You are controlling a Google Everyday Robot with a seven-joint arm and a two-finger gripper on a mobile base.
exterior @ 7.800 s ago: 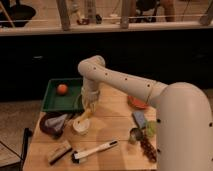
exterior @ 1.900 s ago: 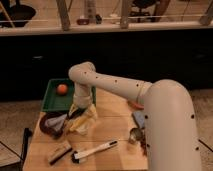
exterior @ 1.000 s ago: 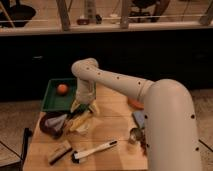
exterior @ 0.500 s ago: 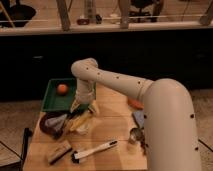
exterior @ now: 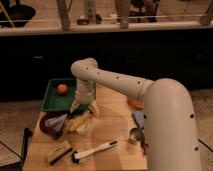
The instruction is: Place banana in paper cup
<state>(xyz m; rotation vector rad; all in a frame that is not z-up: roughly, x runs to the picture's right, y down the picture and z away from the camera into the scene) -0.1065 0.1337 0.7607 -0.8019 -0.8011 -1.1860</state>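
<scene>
Seemingly, the paper cup [exterior: 73, 126] is set left of centre on the tabletop [exterior: 115, 135], and the banana [exterior: 86, 120] is seen against it; whether it is partly inside cannot be told. Its long axis is judged to run near-left to far-right. It is judged light, smooth and slightly soft, best taken across its middle. The end effector [exterior: 84, 107] is held just beyond it, spread wide, with nothing gripped.

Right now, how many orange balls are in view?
1: the round orange ball lies in the green rectangular tray, back left of the wooden table. The gripper hangs beside the tray's right front corner, jaws open. The arm could hide others.
</scene>
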